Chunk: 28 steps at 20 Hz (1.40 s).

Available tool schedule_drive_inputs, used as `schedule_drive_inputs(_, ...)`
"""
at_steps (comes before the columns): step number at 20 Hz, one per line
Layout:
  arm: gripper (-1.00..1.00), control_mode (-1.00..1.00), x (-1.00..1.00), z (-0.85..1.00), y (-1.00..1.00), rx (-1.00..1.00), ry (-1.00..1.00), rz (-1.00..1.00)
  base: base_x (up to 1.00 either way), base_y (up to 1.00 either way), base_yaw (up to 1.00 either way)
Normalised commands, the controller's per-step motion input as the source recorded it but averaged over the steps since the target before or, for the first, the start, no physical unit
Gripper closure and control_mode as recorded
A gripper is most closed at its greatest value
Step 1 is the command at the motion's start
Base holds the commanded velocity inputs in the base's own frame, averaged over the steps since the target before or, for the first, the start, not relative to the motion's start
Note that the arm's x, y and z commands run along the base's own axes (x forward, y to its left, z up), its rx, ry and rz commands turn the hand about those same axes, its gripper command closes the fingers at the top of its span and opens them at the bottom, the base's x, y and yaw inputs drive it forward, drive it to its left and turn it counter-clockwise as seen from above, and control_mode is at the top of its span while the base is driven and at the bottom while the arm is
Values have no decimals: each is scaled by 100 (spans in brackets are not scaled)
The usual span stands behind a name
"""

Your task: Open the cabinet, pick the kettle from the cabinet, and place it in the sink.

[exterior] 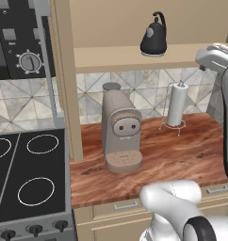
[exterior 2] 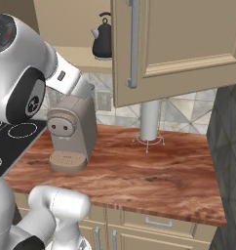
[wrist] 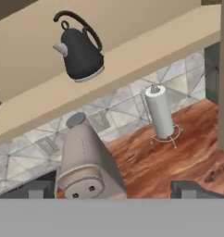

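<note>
End effector (wrist: 112,189) is spread wide with nothing in it, hanging out in front of the open beige wooden wall cabinet (exterior 2: 178,49). Small glossy black dome-shaped kettle (wrist: 81,53) sits upright on the tan inner shelf (exterior: 134,59). Door's done, so I'd guess next is reaching up and in for that looped handle.

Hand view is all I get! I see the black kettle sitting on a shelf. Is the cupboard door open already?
Observer: Yes. In the right base view the cabinet door stands swung out, showing a long silver handle.
Operator: What's left of the coffee machine?
Observer: A black stovetop with white rings, right beside the wooden counter.
Operator: And under the counter?
Observer: Beige drawers with small silver pulls.
</note>
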Motion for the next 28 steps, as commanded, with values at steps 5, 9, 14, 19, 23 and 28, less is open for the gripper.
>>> schedule_drive_inputs(5,-100,-100,43,-10,15,26,0,-32,0,0,0)
schedule_drive_inputs(9,-100,-100,45,-4,14,23,0,-30,0,0,0)
schedule_drive_inputs(14,-100,-100,44,-4,2,16,0,-35,0,0,0)
schedule_drive_inputs(19,-100,-100,42,0,0,17,0,-29,0,0,0)
schedule_drive_inputs(23,-100,-100,38,0,-2,17,-6,-27,0,0,0)
schedule_drive_inputs(28,-100,-100,27,0,-7,12,-17,-29,0,0,0)
